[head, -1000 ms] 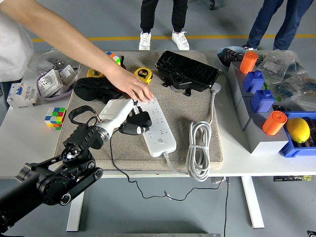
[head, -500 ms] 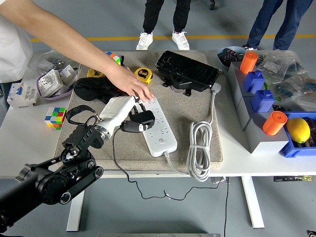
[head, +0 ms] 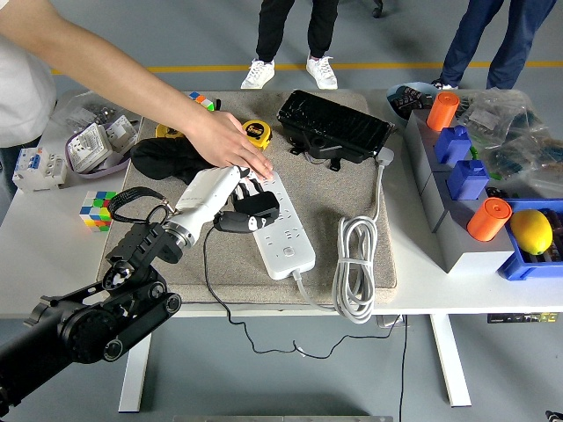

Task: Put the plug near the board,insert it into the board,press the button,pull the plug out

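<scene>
A white power strip [head: 283,226] lies on the grey mat [head: 334,189], its coiled white cable [head: 354,264] to the right. My left hand [head: 237,209] comes in from the lower left with its black, white-tipped fingers shut on a black plug [head: 256,207], held just over the strip's upper-middle sockets. The plug's thin black cord [head: 209,272] trails down over the table's front edge. A person's hand [head: 227,143] reaches from the upper left and presses its fingers on the strip's far end. My right hand is not in view.
A black box [head: 332,126] sits behind the strip. A yellow tape measure [head: 256,132], a black cloth [head: 167,158] and a colour cube [head: 98,209] are at left. Grey bins [head: 457,237] with orange cylinders, blue blocks and a lemon [head: 530,230] stand at right. People stand beyond the table.
My left hand has carried the plug up and to the right, still over the strip's sockets. The person's hand stays on the strip's far end.
</scene>
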Tool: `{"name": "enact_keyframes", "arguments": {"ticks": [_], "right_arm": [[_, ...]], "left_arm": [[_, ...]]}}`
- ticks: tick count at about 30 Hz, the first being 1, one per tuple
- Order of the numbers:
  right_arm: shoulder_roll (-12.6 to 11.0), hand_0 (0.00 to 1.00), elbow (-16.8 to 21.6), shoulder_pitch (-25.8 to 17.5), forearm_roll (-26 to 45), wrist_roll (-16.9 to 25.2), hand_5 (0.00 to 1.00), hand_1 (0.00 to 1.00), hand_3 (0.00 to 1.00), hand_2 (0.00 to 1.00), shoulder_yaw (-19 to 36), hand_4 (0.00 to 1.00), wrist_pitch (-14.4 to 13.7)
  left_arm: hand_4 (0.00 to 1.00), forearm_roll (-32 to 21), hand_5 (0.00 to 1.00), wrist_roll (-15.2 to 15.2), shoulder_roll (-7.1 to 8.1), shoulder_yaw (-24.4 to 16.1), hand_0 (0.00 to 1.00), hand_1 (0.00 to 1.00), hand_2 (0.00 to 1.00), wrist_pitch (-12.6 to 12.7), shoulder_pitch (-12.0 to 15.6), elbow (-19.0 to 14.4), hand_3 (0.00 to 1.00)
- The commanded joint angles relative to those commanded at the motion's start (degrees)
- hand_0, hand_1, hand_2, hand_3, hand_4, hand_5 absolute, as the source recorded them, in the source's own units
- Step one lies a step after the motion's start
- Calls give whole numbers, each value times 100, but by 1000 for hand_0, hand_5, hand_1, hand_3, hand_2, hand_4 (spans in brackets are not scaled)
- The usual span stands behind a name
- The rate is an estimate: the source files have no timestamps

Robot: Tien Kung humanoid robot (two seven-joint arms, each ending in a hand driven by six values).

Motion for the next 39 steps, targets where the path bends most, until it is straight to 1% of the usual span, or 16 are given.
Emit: {"name": "enact_keyframes", "arguments": {"ticks": [5, 7, 9, 12, 15, 16, 18, 19, 21, 22, 27, 28, 31, 33, 34, 39], "right_arm": [[2, 602, -3, -3, 0, -2, 228, 603, 546, 552, -11, 753, 0], [5, 602, 1, -3, -1, 0, 228, 603, 546, 552, -6, 753, 0], [9, 602, 3, -6, -5, -1, 228, 603, 546, 552, -10, 753, 1], [11, 602, -1, -10, -3, -1, 229, 603, 546, 552, -15, 753, 1], [14, 602, 0, -3, -6, 0, 229, 603, 546, 552, -4, 753, 1], [16, 602, -2, -3, -5, -1, 230, 603, 545, 552, -2, 754, 1], [17, 602, -1, -3, -8, -1, 230, 603, 545, 552, 0, 754, 2], [18, 602, -1, -3, -5, 0, 230, 603, 545, 552, 6, 754, 1], [18, 602, 1, -4, -7, 0, 230, 603, 545, 552, 8, 754, 2], [18, 602, 1, -6, -5, 1, 229, 603, 546, 552, 9, 754, 2], [17, 602, 3, -5, -4, 2, 229, 603, 546, 552, 6, 754, 4], [17, 601, 2, -4, -4, 2, 228, 603, 546, 552, 5, 755, 4], [17, 601, 4, -9, -4, 3, 228, 603, 546, 552, -2, 755, 5], [16, 601, 1, -7, -3, 4, 228, 603, 546, 552, -9, 755, 4], [14, 602, 2, -5, -3, 3, 228, 603, 546, 552, -13, 755, 5], [15, 602, 7, 3, -5, 4, 228, 603, 546, 552, -2, 755, 6]], "left_arm": [[782, -78, 106, -148, 79, -250, 213, 303, 313, 88, 87, -286, 489], [782, -45, 106, -163, 116, -356, 213, 303, 313, 97, 128, -351, 489], [782, 0, 106, -190, 184, -475, 213, 303, 313, 107, 177, -357, 489], [788, -2, 115, -294, 275, -619, 216, 306, 317, 103, 254, -233, 494], [788, -85, 115, -469, 373, -749, 216, 306, 317, 123, 341, -55, 494], [787, -102, 124, -536, 404, -770, 224, 312, 335, 138, 363, 12, 503], [787, -111, 124, -596, 436, -788, 224, 312, 335, 144, 386, 91, 503], [787, -149, 124, -693, 467, -798, 224, 312, 335, 167, 408, 181, 503], [787, -154, 124, -776, 501, -803, 224, 312, 335, 180, 434, 273, 503], [789, -189, 135, -820, 516, -802, 232, 330, 356, 168, 448, 325, 506], [789, -280, 135, -993, 555, -772, 232, 330, 356, 152, 503, 499, 506], [799, -278, 149, -1002, 556, -771, 248, 354, 426, 144, 507, 516, 518], [799, -366, 149, -1062, 566, -755, 248, 354, 426, 100, 527, 610, 518], [799, -409, 149, -1083, 567, -738, 248, 354, 426, 88, 523, 657, 518], [820, -408, 166, -1084, 562, -735, 279, 413, 450, 77, 519, 679, 532], [820, -383, 166, -1045, 546, -713, 279, 413, 450, 27, 508, 782, 532]]}}
